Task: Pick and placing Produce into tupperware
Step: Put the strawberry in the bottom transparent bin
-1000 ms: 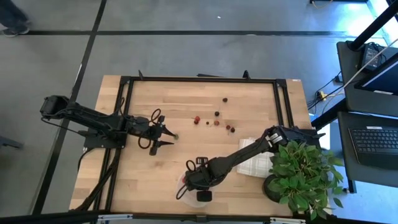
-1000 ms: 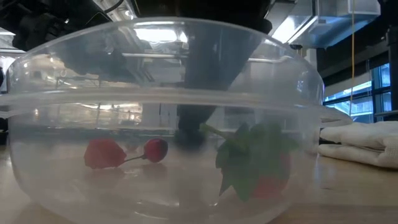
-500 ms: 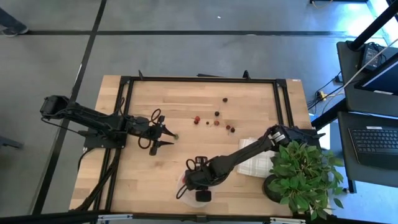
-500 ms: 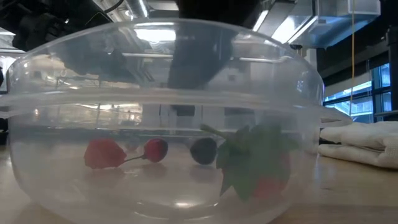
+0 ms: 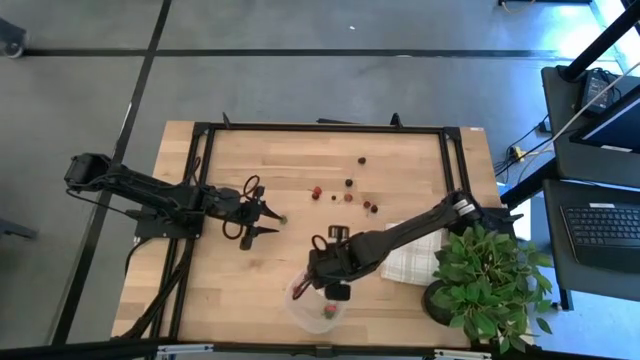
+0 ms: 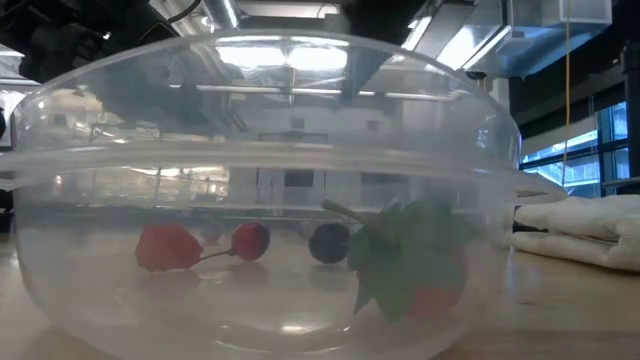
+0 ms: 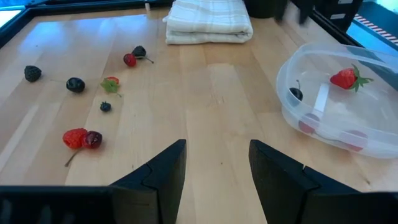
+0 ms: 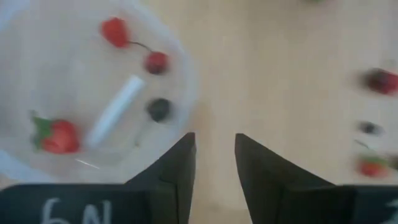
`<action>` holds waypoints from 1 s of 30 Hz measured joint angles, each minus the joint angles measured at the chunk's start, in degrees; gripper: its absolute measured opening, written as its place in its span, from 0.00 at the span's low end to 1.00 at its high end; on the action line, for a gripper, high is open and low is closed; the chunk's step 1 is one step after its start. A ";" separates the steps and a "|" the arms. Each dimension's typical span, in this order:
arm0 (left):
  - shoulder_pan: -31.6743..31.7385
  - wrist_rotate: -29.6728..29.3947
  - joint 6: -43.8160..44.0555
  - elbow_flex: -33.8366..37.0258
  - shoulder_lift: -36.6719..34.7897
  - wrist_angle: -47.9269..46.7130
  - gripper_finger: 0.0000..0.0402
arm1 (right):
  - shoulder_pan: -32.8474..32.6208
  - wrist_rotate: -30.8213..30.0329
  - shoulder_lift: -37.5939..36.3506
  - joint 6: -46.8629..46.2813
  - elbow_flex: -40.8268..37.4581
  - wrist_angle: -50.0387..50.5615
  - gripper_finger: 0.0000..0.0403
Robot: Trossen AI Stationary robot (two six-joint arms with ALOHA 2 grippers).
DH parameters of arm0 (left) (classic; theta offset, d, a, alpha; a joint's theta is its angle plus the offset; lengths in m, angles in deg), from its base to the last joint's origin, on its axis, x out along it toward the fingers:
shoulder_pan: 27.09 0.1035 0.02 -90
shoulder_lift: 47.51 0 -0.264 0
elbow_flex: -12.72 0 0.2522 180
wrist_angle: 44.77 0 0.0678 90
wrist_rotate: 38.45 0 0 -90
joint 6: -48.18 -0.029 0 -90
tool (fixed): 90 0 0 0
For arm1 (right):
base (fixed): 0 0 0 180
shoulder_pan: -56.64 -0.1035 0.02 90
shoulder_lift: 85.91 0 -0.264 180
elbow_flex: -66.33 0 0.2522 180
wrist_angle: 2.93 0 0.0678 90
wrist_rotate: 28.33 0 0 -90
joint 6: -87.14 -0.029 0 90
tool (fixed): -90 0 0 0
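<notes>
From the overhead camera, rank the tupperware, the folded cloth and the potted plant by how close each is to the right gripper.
1. Tupperware: just toward the table's near edge from the right gripper.
2. Folded cloth: to its right, under the arm.
3. Potted plant: farthest, at the table's right corner.

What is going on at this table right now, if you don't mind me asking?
Two robot arms are sorting small produce into a clear tupperware. The right gripper hangs just beside its rim, fingers apart and empty. Inside lie a strawberry, a cherry, a red berry and a dark berry. More berries wait mid-table. The left gripper waits open.
</notes>
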 joint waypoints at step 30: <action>0.07 -6.19 -6.89 0.00 5.09 2.13 0.42 | 2.01 -14.36 -38.38 -4.10 -59.56 -43.19 0.11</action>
